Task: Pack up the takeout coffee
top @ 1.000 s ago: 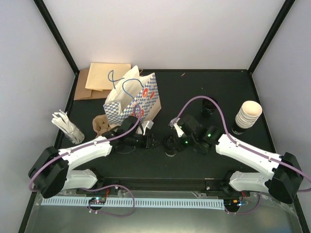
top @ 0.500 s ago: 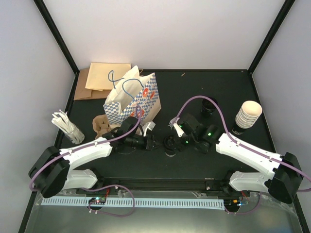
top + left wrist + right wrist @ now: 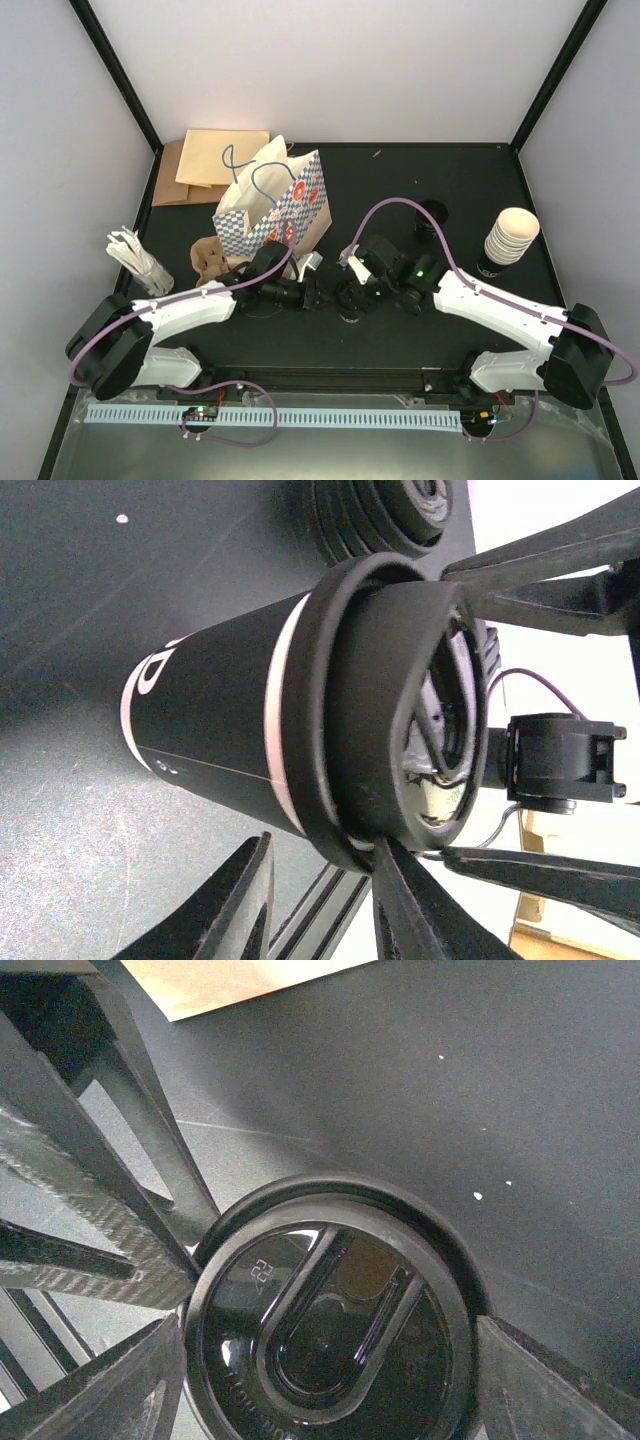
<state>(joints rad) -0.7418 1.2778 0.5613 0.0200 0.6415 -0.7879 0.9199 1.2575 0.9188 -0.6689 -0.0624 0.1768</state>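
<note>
The right tool (image 3: 352, 290) hangs straight over the takeout coffee, its fingers (image 3: 110, 1400) set against opposite edges of the black lid (image 3: 330, 1345) and clasping it from above. The lid sits on top of the cup (image 3: 210, 720), which shows a dark wall with a white band under the rim and stands on the bench (image 3: 480, 1080) directly beneath that tool. The left tool (image 3: 325, 840) meets the cup sideways, its jaws partly closed. One finger (image 3: 240, 910) is level with the cup wall just under the lid's rim and the other is level with the lid, but I cannot tell whether they press on it. Just behind the left tool a blue-checked paper bag (image 3: 272, 205) stands upright, with a brown cup carrier (image 3: 207, 258) beside that arm's wrist. Beyond the right tool sits a short stack of black lids (image 3: 432, 220), and well out to its right a stack of cream cups (image 3: 510, 235). Farthest from the left tool, flat kraft bags (image 3: 215, 160) lie behind the checked bag, and a bundle of white sticks (image 3: 135, 258) is out at its left
</note>
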